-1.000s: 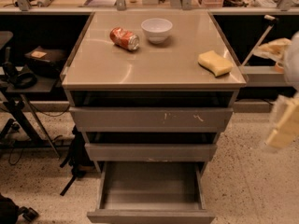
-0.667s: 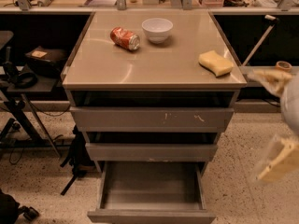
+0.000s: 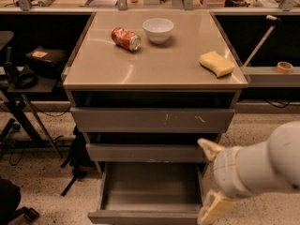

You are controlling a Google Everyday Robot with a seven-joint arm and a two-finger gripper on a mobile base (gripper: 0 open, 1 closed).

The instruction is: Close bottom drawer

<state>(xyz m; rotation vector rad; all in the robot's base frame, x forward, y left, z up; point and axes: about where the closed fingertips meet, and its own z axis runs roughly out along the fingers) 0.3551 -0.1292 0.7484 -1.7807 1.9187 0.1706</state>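
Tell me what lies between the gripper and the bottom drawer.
Nothing shows between them in the camera view: the gripper hangs open beside the bottom drawer, at its right front corner.

Gripper (image 3: pixel 202 181) low at rt edge, arm (image 3: pixel 267 163) entering from rt; fingers (image 3: pixel 210 147) spread wide apart.

- The bottom drawer (image 3: pixel 150 187) was grey-brown, its tray plain grey.
- The gripper (image 3: pixel 209 179), just right of it, was cream-yellow.
- The can (image 3: pixel 125 38) was red, perhaps white-lettered.
- The bowl (image 3: pixel 158 29) was white, the sponge (image 3: pixel 216 63) yellow.
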